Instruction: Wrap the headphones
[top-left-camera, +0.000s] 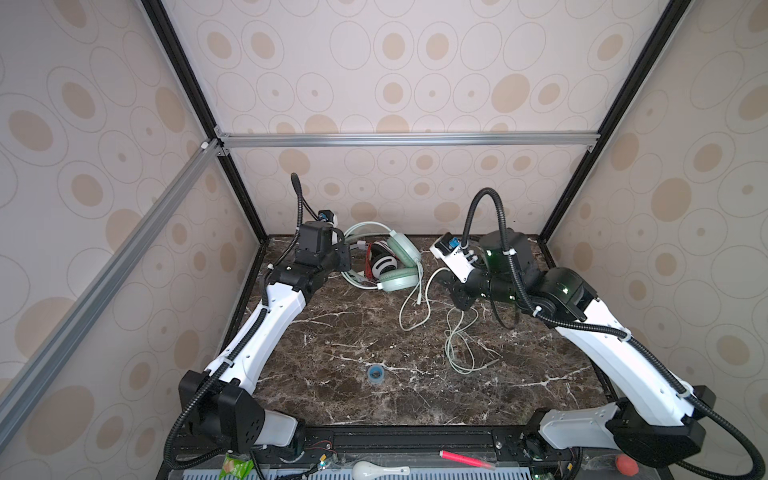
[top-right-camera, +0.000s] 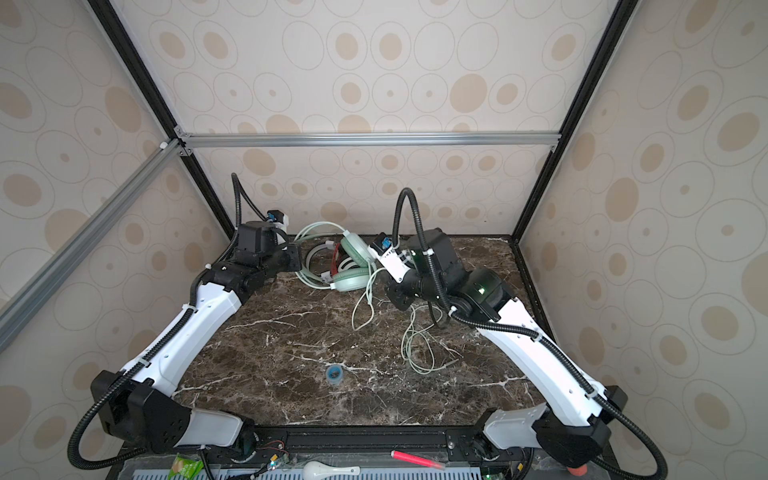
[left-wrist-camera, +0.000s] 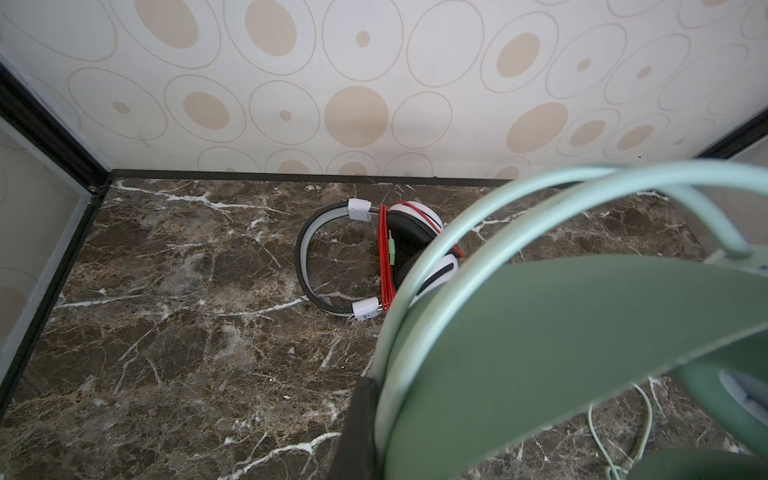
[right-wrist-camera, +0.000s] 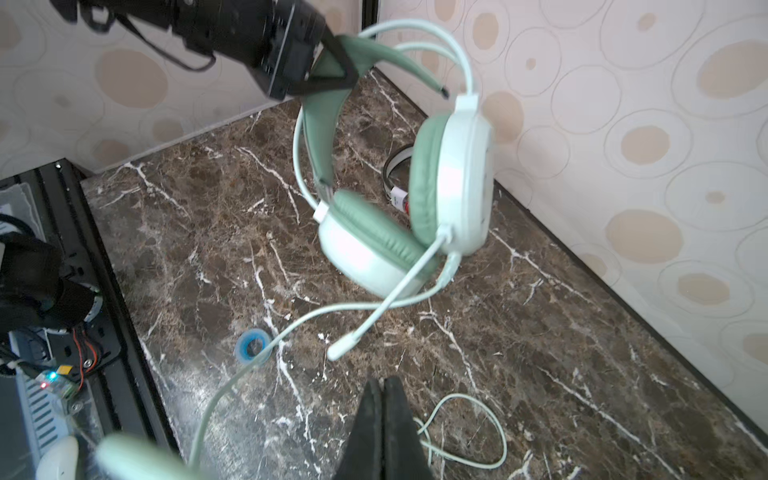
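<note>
The pale mint-green headphones (top-left-camera: 399, 278) (right-wrist-camera: 449, 187) hang tilted well above the marble table near the back wall. My left gripper (top-left-camera: 343, 259) (left-wrist-camera: 376, 399) is shut on their headband (left-wrist-camera: 561, 353). Their boom mic (right-wrist-camera: 390, 299) points down. The pale cord (top-left-camera: 459, 353) (right-wrist-camera: 478, 432) trails to the right in loose loops and runs into my right gripper (top-left-camera: 462, 305) (right-wrist-camera: 383, 380), whose jaws are pressed together on it. Behind lie the white-and-black headphones (top-left-camera: 380, 259) (left-wrist-camera: 415, 232), with the red cord (left-wrist-camera: 385, 257) wound round them.
A small blue tape roll (top-left-camera: 375, 372) (right-wrist-camera: 253, 345) lies mid-table towards the front. The patterned back wall and black frame posts stand close behind the headphones. On the front rail lie a pink pen (top-left-camera: 465, 459) and a white spoon-shaped object (top-left-camera: 380, 470).
</note>
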